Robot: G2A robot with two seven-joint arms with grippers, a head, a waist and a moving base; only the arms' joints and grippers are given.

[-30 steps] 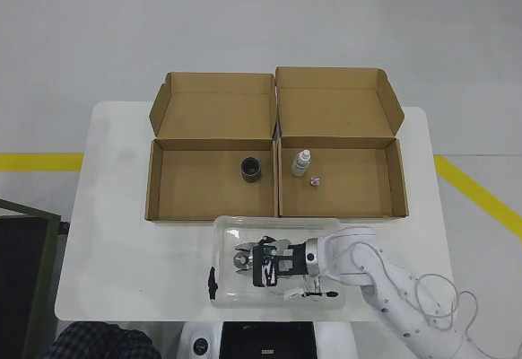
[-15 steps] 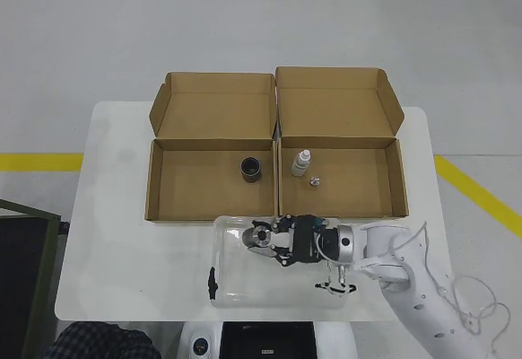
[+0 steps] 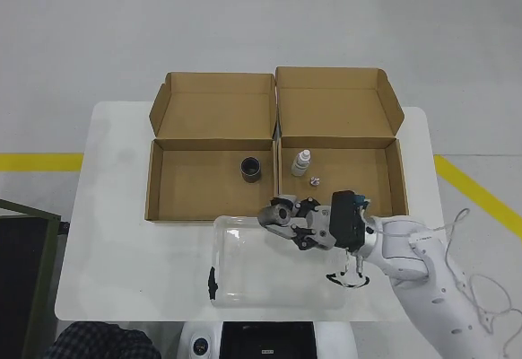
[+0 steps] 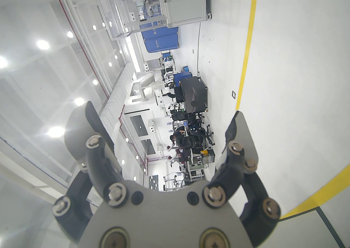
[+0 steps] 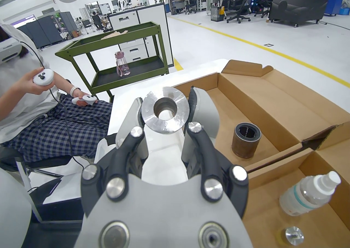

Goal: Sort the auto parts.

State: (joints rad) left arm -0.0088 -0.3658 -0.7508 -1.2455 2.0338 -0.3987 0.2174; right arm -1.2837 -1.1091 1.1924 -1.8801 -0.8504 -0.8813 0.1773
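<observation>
The right claw point(image 5: 166, 104) is closed narrow on a silver metal flanged ring with a central bore point(image 5: 165, 114). Its pads sit on opposite sides of the rim and the bore faces the wrist camera. The ring hangs in the air over the middle of the white worktop point(image 3: 117, 224), above the back rim of the clear plastic tray point(image 3: 243, 265) at the front edge. It is just in front of two open boxes along the back edge.

The brown cardboard box nearer the left edge point(image 3: 198, 188) holds a dark metal cylindrical sleeve point(image 3: 250, 168). The brown cardboard box nearer the right edge point(image 3: 360, 184) holds a small white plastic bottle point(image 3: 301, 162) and a small silver metal stud point(image 3: 314, 179).

The left claw point(image 4: 164, 116) is spread wide with nothing in it and points out at the room.

Handling: the ring looks solid, stiff and probably heavy for its size, and not fragile. Its smooth machined faces are likely slippery. Gripping across the rim diameter seems right, and it needs a firm squeeze. Which box it belongs in cannot be told.
</observation>
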